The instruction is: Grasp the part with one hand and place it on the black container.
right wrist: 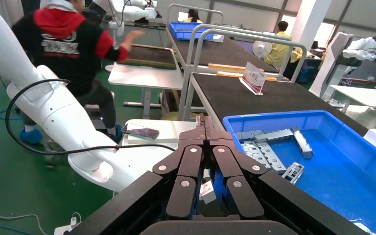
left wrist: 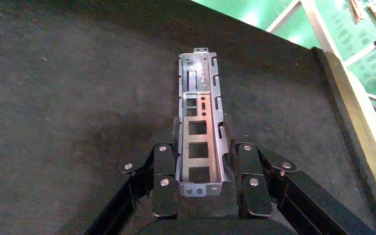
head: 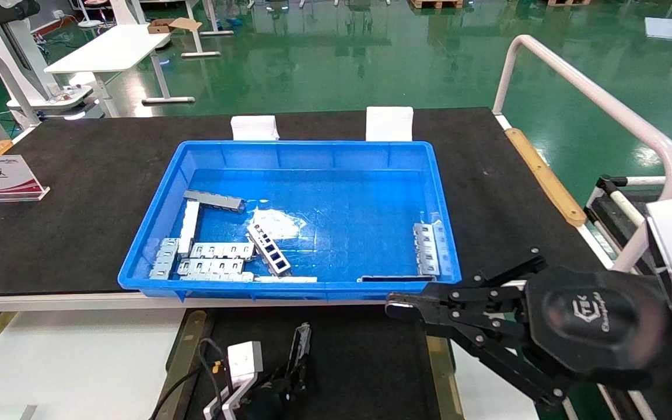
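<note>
Holding the slim silver-grey metal part [left wrist: 199,128] in my left gripper [left wrist: 203,171] over the flat black container [left wrist: 68,98]; my right gripper [head: 397,304] is closed, empty, beside the blue plastic bin [head: 149,233].

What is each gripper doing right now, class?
Left gripper: shut on the part, above the black container.
Right gripper: shut, holding nothing, near the blue bin.

Right claw [head: 397,304]: matte black linkage fingers, silver screw heads at the joints, round black housing with a white logo, grey-white boxy wrist block behind. Left claw [left wrist: 200,188]: same black linkage, silver screws. White glossy arm shell [right wrist: 54,117] with a black cable.
</note>
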You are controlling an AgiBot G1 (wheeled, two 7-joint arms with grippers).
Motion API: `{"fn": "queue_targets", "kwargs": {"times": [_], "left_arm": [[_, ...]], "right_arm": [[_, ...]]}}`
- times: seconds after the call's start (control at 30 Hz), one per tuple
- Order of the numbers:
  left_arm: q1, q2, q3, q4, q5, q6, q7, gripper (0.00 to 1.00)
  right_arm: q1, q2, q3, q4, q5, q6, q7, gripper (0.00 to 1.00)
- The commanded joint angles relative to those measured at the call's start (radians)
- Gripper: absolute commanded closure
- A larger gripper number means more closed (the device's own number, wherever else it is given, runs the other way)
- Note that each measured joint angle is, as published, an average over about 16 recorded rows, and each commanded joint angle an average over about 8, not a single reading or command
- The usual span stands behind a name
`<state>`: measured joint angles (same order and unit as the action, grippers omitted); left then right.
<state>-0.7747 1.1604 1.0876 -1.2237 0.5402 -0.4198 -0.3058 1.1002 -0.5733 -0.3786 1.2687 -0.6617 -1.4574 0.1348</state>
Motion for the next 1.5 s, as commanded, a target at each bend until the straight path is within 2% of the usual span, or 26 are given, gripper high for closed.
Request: {"fn": "queue_targets", "kwargs": {"times": [0.03, 0.1, 0.13, 0.17, 0.2, 0.37, 0.4, 0.43, 0.47, 0.9, 1.1, 1.3, 1.5], "left_arm": [[0.001, 0.007, 0.003, -0.001, -0.003, -0.007, 0.001, 1.0], [0.002, 0.01, 0.005, -0.002, -0.005, -0.009, 0.002, 1.0], [0.003, 0.012, 0.006, -0.002, -0.007, -0.009, 0.002, 1.0], [0.003, 0.013, 0.008, -0.001, -0.009, -0.009, 0.002, 0.96], [0.004, 0.014, 0.009, -0.001, -0.011, -0.008, 0.003, 0.87], [0.003, 0.016, 0.016, 0.002, -0.026, -0.005, 0.003, 0.24], [0.002, 0.016, 0.018, 0.002, -0.029, -0.005, 0.003, 0.12], [0.002, 0.016, 0.019, 0.002, -0.032, -0.006, 0.003, 0.03], [0.002, 0.017, 0.02, 0.003, -0.035, -0.006, 0.004, 0.0], [-0.001, 0.024, 0.022, 0.008, -0.044, -0.006, 0.001, 0.0], [0.004, -0.018, 0.014, -0.032, -0.024, 0.038, 0.0, 0.0], [0.011, -0.114, 0.006, -0.105, 0.007, 0.15, 0.003, 0.0], [0.009, -0.216, -0.026, -0.128, 0.041, 0.371, 0.012, 0.0]], "right_arm": [[0.0, 0.0, 0.0, 0.0, 0.0, 0.0, 0.0, 1.0], [0.0, 0.0, 0.0, 0.0, 0.0, 0.0, 0.0, 1.0], [0.0, 0.0, 0.0, 0.0, 0.0, 0.0, 0.0, 0.97], [0.0, 0.0, 0.0, 0.0, 0.0, 0.0, 0.0, 0.89], [0.0, 0.0, 0.0, 0.0, 0.0, 0.0, 0.0, 0.77], [0.0, 0.0, 0.0, 0.0, 0.0, 0.0, 0.0, 0.14], [0.0, 0.0, 0.0, 0.0, 0.0, 0.0, 0.0, 0.05], [0.0, 0.0, 0.0, 0.0, 0.0, 0.0, 0.0, 0.0], [0.0, 0.0, 0.0, 0.0, 0.0, 0.0, 0.0, 0.0], [0.0, 0.0, 0.0, 0.0, 0.0, 0.0, 0.0, 0.0], [0.0, 0.0, 0.0, 0.0, 0.0, 0.0, 0.0, 0.0], [0.0, 0.0, 0.0, 0.0, 0.0, 0.0, 0.0, 0.0], [0.0, 0.0, 0.0, 0.0, 0.0, 0.0, 0.0, 0.0]]}}
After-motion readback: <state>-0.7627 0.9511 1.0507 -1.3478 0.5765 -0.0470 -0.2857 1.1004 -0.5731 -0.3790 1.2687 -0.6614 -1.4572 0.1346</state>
